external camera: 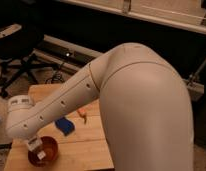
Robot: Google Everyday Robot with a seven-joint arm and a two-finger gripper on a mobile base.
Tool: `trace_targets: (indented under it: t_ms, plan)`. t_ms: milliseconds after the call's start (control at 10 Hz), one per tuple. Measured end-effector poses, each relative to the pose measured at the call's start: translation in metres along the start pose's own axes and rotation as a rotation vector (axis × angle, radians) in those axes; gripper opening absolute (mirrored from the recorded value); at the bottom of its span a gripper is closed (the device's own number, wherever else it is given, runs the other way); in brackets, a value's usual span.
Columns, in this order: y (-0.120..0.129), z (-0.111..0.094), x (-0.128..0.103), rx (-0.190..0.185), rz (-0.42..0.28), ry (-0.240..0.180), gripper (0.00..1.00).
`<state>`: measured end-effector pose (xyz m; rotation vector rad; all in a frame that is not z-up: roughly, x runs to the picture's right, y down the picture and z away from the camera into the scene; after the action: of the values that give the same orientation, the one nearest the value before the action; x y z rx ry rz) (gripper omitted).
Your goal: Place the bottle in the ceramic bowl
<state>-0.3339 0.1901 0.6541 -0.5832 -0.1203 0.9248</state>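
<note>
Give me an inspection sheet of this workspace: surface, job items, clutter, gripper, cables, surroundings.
Surface: wooden table, pale slats, partly hidden by the arm.
Job's things: ceramic bowl, orange-red, near the table's front left corner. The bottle shows only as a whitish shape inside the bowl under the gripper; whether it is held cannot be told.
Clutter: blue sponge right of the bowl, apart from it; small orange item further back.
Grippers: gripper shut, hanging just over the bowl's inside.
Cables: what looks like a dark cable on the floor behind the table.
Surroundings: office chair back left.
</note>
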Motion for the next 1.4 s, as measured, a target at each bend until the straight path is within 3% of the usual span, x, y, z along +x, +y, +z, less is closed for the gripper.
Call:
trace_targets:
  t_ms: [300,1000,1100,1400]
  plan:
    - [0.007,0.007,-0.009,-0.022,-0.041,-0.059,0.0]
    - [0.003,0.037,0.008,-0.035,-0.105,-0.085,0.01]
    - [0.0,0.04,0.013,-0.043,-0.11,-0.082,0.05]
    - [-0.016,0.043,0.026,-0.036,-0.116,-0.087,0.35]
